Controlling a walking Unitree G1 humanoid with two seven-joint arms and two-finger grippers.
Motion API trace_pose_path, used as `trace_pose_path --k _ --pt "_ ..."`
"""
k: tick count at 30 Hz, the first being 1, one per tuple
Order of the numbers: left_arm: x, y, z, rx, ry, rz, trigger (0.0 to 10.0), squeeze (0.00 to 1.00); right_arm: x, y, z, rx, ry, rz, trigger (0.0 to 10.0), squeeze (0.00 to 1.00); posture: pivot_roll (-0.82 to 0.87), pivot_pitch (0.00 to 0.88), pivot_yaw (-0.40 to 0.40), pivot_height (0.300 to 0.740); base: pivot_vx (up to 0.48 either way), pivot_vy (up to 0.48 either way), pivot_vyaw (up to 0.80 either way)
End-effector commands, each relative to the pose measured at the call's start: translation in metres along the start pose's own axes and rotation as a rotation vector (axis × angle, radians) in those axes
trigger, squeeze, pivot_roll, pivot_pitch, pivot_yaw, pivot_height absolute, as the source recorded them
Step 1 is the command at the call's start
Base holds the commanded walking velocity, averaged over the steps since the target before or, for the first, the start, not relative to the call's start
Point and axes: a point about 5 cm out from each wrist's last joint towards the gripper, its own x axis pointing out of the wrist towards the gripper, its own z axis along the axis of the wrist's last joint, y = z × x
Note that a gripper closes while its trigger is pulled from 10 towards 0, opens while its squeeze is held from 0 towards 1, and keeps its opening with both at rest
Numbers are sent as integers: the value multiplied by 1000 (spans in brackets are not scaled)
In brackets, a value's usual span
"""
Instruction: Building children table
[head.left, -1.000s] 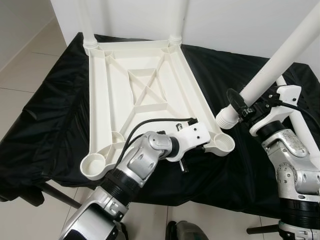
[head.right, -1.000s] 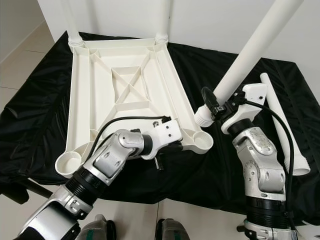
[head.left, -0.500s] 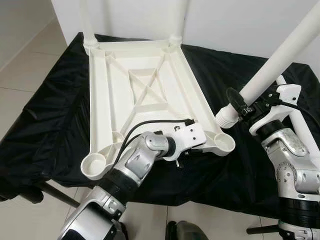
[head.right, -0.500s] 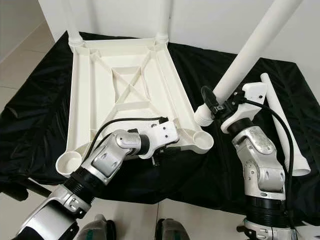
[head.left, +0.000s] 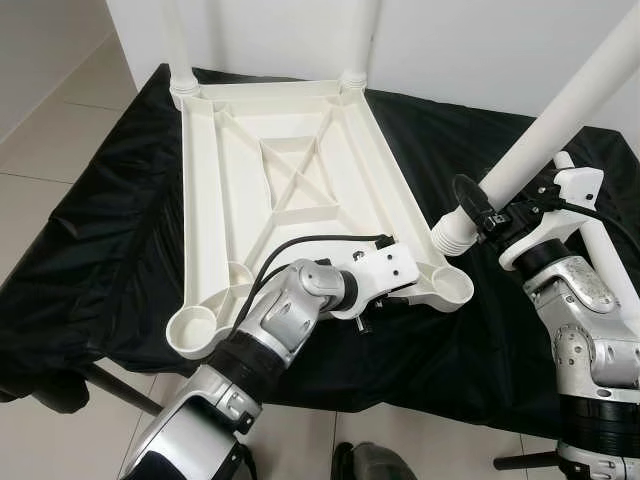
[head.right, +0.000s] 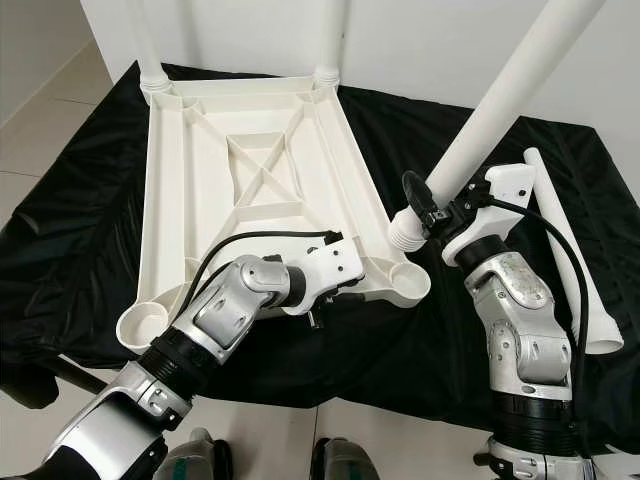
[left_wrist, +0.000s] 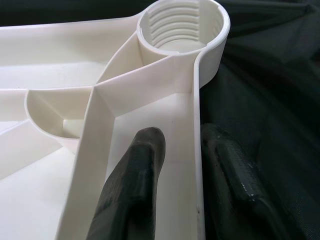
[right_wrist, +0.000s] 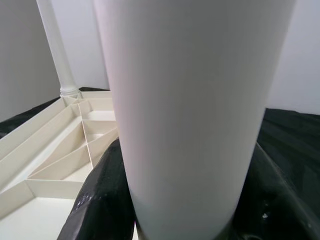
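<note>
With the upturned tabletop (head.left: 290, 180) mid-frame on the black cloth (head.left: 90, 250), my open left gripper (left_wrist: 180, 165) straddles its thin stiff rim beside the threaded socket (left_wrist: 182, 25), while my right gripper (head.left: 480, 215) clamps the light, slick leg (head.left: 560, 110) near its threaded end.

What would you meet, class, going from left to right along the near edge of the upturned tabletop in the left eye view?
Empty corner socket → left hand open astride the tabletop rim → second empty socket → threaded end of the table leg → right hand holding it.
</note>
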Motion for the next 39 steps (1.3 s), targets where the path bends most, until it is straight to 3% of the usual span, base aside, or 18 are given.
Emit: trace_pose_path --k 1,21,22,23,31,32,33,39 --pt "3 4 -19 -44 92 152 10000 0 -5 0 2 -4 2 17 10000 0 -68 73 -30 740 0 0 0" --pt "6 1 -10 -15 101 109 10000 0 -7 1 0 1 7 8 10000 0 -67 71 -18 740 0 0 0" --pt "6 -1 -13 -8 110 98 863 0 -8 0 0 2 12 9 10000 0 -70 71 -18 740 0 0 0" --pt "6 -3 -15 -6 110 87 0 0 -9 -1 -1 1 16 7 10000 0 -73 71 -19 740 0 0 0" --pt "5 -5 -19 -10 129 74 0 0 -16 -5 -2 1 38 -9 10000 0 -77 70 -22 740 0 0 0" --pt "5 -4 -20 0 139 77 3216 0 -17 -6 -2 2 43 -7 10000 0 -78 69 -23 740 0 0 0" --pt "4 -4 -21 12 149 75 10000 0 -18 -6 -2 4 48 -6 10000 0 -78 69 -23 740 0 0 0" --pt "2 -4 -23 35 157 67 10000 0 -20 -6 -6 9 89 10 10000 0 -71 62 -29 740 0 0 0"
